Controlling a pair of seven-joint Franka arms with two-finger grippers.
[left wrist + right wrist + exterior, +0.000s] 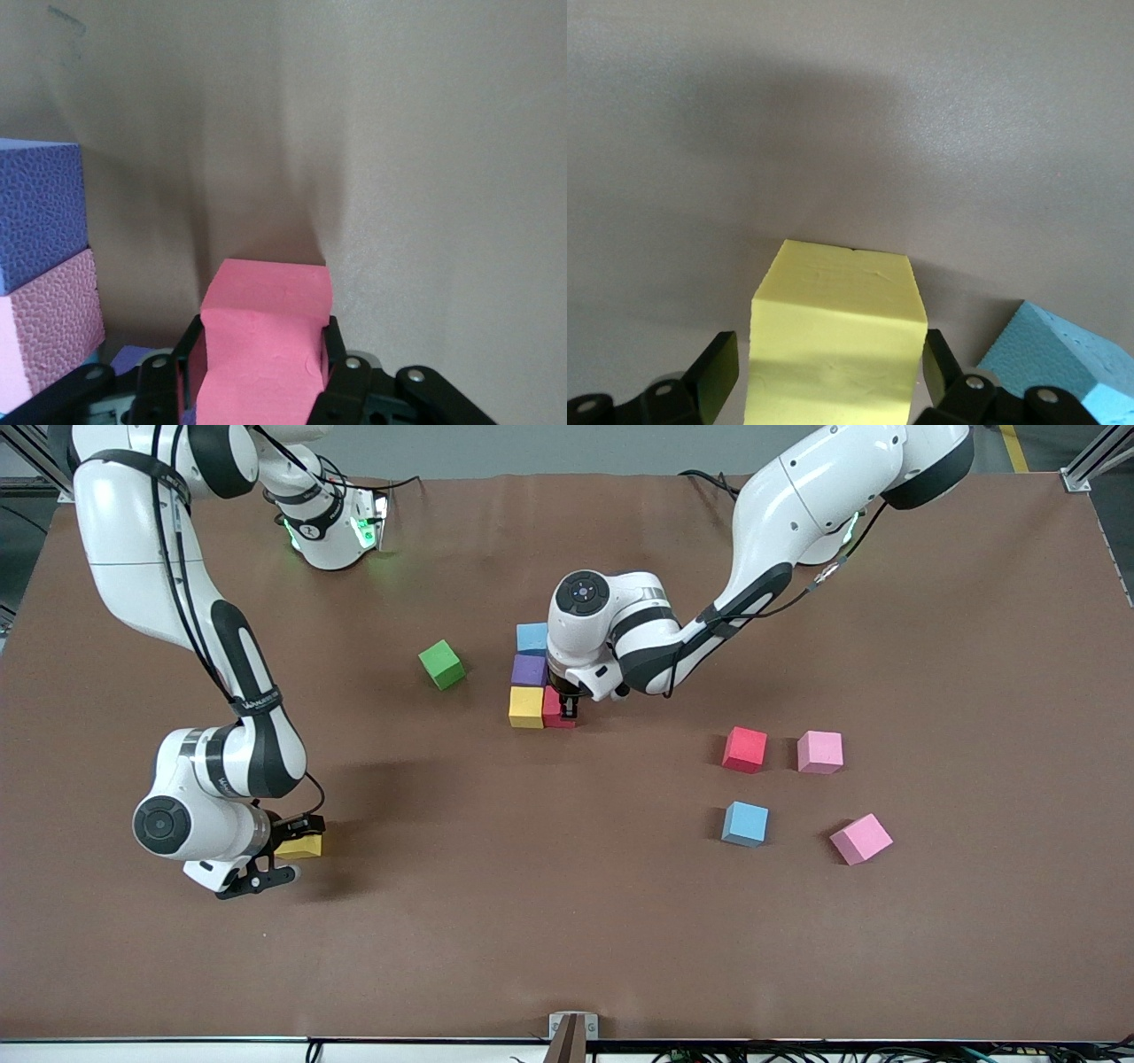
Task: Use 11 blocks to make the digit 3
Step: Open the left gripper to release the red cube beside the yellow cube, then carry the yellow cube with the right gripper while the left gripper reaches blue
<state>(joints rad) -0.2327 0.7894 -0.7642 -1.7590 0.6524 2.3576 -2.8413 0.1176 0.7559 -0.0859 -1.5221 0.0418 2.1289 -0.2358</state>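
A light blue cube [532, 638], a purple cube [529, 670] and a yellow cube [525, 707] touch in a line at mid-table. A red cube [556, 710] [266, 283] rests on the table against the yellow one, toward the left arm's end, and my left gripper [568, 708] [263, 335] is half open around it. A purple cube [35, 208] and a mauve-pink cube [44, 323] show close by. My right gripper [291, 853] [831, 354] stands open around a second yellow cube [304, 848] [837, 301], with gaps at both fingers. A light blue cube [1063, 367] lies beside it.
Loose toward the left arm's end lie a red cube [744, 748], a pink cube [819, 751], a light blue cube [744, 824] and another pink cube [861, 839]. A green cube [441, 664] sits beside the line of cubes, toward the right arm's end.
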